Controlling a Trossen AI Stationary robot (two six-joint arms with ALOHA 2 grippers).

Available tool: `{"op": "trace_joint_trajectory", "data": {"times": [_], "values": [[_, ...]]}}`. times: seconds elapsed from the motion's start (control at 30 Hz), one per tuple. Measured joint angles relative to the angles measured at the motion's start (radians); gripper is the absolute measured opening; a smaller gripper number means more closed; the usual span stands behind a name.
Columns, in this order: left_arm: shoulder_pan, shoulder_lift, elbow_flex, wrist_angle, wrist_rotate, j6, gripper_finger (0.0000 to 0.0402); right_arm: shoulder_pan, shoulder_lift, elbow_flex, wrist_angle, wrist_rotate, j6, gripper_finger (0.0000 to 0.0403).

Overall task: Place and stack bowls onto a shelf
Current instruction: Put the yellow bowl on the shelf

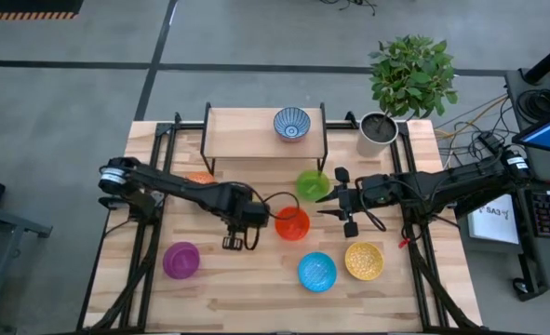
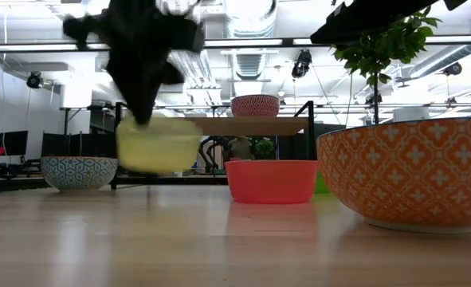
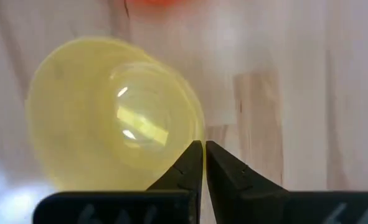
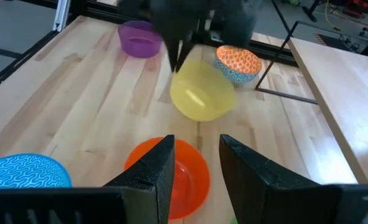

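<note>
The left gripper (image 3: 203,149) had its jaws clenched thin on the rim of the plain yellow bowl (image 3: 112,115), the two fingers nearly meeting with only the bowl's wall between them. The bowl hung tilted and clear of the desk (image 1: 256,298) near its middle (the low view showed daylight under it). The right gripper (image 4: 195,149) hovered close by on the right with its jaws released and nothing between them, well up and just to the right of the red bowl (image 1: 292,223).

Around them lay the rest: the green bowl (image 1: 312,184) beyond the red one, close under the shelf's front edge; the purple bowl (image 1: 181,260) near-left; the wavy-lined blue bowl (image 1: 317,271) and the speckled yellow bowl (image 1: 364,261) near-right; the orange bowl (image 4: 238,61) far-left, mostly hidden under the left arm in the high view. The shelf (image 1: 247,130) stood at the far edge with one blue-and-white patterned bowl (image 1: 291,123) already on its plank.

The risk, as I judged it, lay in that pinch on a single edge. A smooth bowl held by one wall could swing or slip out on the way up, and a low carry could catch the shelf's front edge or knock the patterned bowl. The right gripper also sat close to the likely path.
</note>
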Motion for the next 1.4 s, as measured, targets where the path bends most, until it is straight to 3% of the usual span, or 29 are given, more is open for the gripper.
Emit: {"op": "trace_joint_trajectory", "data": {"times": [0.27, 0.43, 0.67, 0.9, 1.0, 1.17, 1.4], "values": [[0.096, -0.002, 0.328, -0.247, -0.173, 0.173, 0.0000, 0.000, 0.000, 0.000, 0.000, 0.000, -0.002, 0.0116], [0.233, -0.010, 0.436, -0.330, -0.197, 0.225, 0.0000, 0.000, 0.000, 0.000, 0.000, 0.000, -0.004, 0.0116], [0.469, -0.014, 0.448, -0.302, -0.179, 0.332, 0.0000, 0.000, 0.000, 0.000, 0.000, 0.000, -0.006, 0.0116], [0.661, -0.014, 0.411, -0.296, -0.126, 0.328, 0.0000, 0.000, 0.000, 0.000, -0.001, 0.000, -0.008, 0.0116], [0.703, -0.014, 0.407, -0.281, -0.110, 0.320, 0.0000, 0.000, 0.000, 0.000, -0.001, 0.000, -0.013, 0.0116], [0.737, -0.014, 0.407, -0.241, 0.004, 0.310, 0.0000, 0.000, 0.000, 0.000, 0.000, 0.000, -0.014, 0.0116], [0.738, -0.014, 0.407, -0.241, 0.007, 0.252, 0.0000, 0.000, 0.000, 0.000, 0.000, 0.000, -0.015, 0.0116]]}}
